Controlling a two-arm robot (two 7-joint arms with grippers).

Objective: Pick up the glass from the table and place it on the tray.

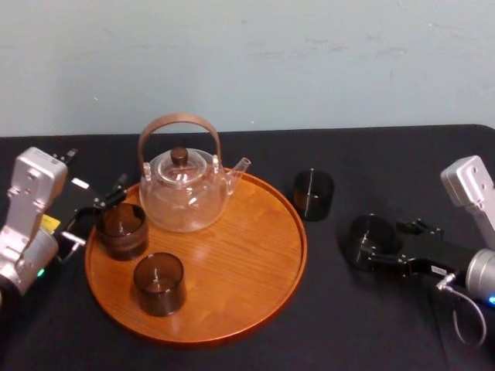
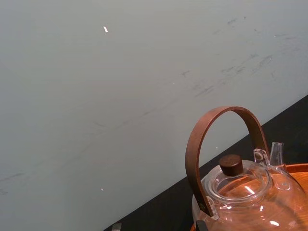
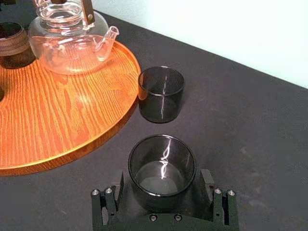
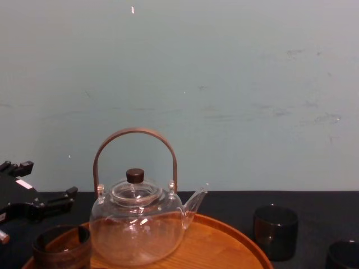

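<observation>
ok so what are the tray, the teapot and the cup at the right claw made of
Tray: looks like wood, orange-brown, grain lines, slight sheen. Teapot: clear glass, see-through with highlights; brown handle maybe wood. Cup at the right claw: dark tinted glass probably, translucent and glossy.

Pale blue-green wall [image 1: 309,62] (faintly scuffed) behind a black-covered table [image 1: 348,328]
</observation>
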